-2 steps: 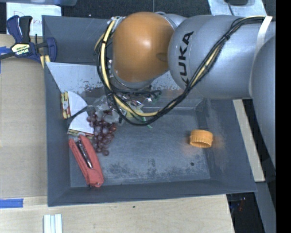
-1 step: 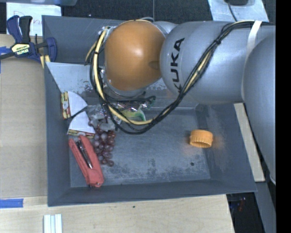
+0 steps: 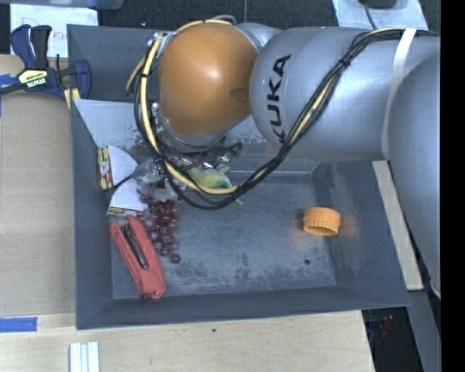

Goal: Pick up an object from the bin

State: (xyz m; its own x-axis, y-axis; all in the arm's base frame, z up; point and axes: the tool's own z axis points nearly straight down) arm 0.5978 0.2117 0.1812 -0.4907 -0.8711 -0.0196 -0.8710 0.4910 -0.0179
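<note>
Gripper sits tucked under the arm's orange dome in the upper left of the frame, so I can't tell if it's open or closed. Right by it are a yellow-green thing, dark grapes and a white carton. My worry: 3 items crowded together, so it could snag 2 or shove the carton into the bin wall.

The only word that can be read is "KUKA", in dark capital letters running upward along the silver arm above the bin. A small carton at the bin's left wall carries yellow and red print, too small to read.
</note>
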